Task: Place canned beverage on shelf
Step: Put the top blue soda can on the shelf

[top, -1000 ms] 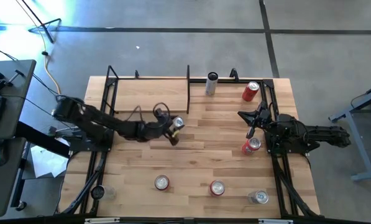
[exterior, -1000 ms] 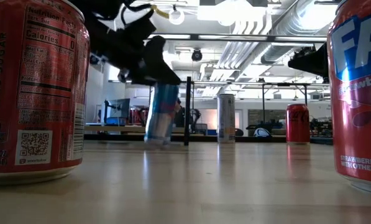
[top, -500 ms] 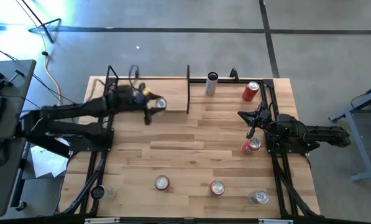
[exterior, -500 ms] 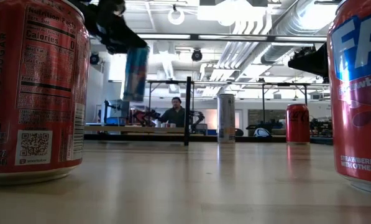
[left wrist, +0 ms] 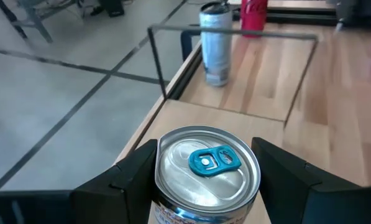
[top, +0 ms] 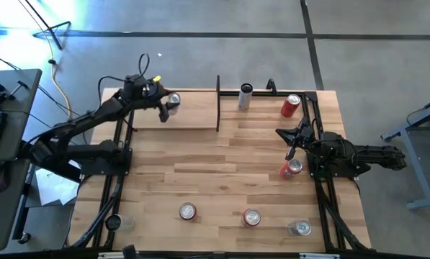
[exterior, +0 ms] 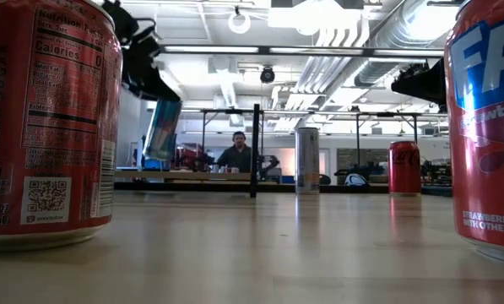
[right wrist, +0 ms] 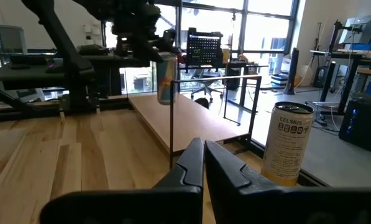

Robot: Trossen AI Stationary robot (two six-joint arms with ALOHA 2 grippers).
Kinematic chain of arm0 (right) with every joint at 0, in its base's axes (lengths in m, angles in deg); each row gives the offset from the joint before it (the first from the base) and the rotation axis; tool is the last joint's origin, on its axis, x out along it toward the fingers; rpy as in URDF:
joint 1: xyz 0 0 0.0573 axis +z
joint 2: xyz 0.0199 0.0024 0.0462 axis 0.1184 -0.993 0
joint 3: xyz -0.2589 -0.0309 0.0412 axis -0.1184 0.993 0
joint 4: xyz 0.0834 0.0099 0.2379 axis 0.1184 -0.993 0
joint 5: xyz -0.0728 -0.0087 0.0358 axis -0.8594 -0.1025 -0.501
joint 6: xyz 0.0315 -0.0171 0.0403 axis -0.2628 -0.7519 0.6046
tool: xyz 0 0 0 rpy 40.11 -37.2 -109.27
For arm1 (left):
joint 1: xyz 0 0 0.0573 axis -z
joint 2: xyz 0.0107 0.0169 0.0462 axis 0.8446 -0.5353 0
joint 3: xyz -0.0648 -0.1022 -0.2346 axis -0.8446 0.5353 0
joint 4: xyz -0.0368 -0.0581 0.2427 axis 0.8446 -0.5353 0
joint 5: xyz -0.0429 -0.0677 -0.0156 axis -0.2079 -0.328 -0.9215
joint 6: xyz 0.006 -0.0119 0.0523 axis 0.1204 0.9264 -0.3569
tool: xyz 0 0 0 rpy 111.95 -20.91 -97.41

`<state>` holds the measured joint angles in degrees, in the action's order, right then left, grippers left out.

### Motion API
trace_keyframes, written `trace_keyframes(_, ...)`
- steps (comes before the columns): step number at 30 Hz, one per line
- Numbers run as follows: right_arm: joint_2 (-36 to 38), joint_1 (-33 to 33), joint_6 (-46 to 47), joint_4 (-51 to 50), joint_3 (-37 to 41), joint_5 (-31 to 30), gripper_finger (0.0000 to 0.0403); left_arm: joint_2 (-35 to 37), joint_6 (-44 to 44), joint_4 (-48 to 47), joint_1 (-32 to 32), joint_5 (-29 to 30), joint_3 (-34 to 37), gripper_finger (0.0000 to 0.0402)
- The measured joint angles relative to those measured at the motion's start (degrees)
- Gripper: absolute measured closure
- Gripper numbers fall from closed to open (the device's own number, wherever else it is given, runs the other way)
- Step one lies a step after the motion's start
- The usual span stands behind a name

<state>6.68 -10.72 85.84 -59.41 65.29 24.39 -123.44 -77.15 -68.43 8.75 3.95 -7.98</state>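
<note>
A: Can (top: pixel 173 101), seen from above, is pinched by the left hand (top: pixel 164 105) over the shelf (top: pixel 193 115) at the surface's far-left corner; right hand (top: pixel 289 141) waits pressed together.

B: Wrist view: fingers (left wrist: pixel 132 174) flank its thin, slippery, likely dentable wall; mid-body suits.

In the low view two red cans fill the sides: the near left can (exterior: pixel 45 127) is cut by the left and top edges, and the near right can (exterior: pixel 486 127) by the right and top edges, so its label reads only in part. The left gripper (exterior: pixel 146 76) is a dark silhouette there, its fingers indistinct. In the left wrist view the blue-tabbed can (left wrist: pixel 207 171) runs off the bottom edge (only the lid and a strip of label show), and the red can (left wrist: pixel 253 15) beyond is cropped at the top. The person (exterior: pixel 237 156) across the room is too small to make out.
</note>
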Motion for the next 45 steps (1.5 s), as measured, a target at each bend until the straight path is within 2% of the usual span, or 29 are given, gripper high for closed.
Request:
trace_keyframes(5,0.0,0.0,0.0,0.0,0.0,0.0,0.0402,-3.4,-1.1,0.0,-3.1,-2.7,0.0,0.0189)
trace_keyframes(12,0.0,0.0,0.0,0.0,0.0,0.0,0.0402,-5.0,-1.7,0.4,-4.4,-3.0,-0.2,0.0188)
trace_keyframes(18,0.0,0.0,0.0,0.0,0.0,0.0,0.0402,-4.9,-1.2,0.1,-4.4,-2.3,-0.2,0.014)
trace_keyframes(28,0.0,0.0,0.0,0.0,0.0,0.0,0.0402,-4.8,-0.8,0.0,-4.4,-1.6,-0.1,0.0139)
trace_keyframes(36,0.0,0.0,0.0,0.0,0.0,0.0,0.0402,-0.5,0.3,-0.1,-4.4,-0.3,0.0,0.0138)
trace_keyframes(45,0.0,0.0,0.0,0.0,0.0,0.0,0.0402,5.7,1.8,0.3,-4.4,5.0,0.0,0.0141)
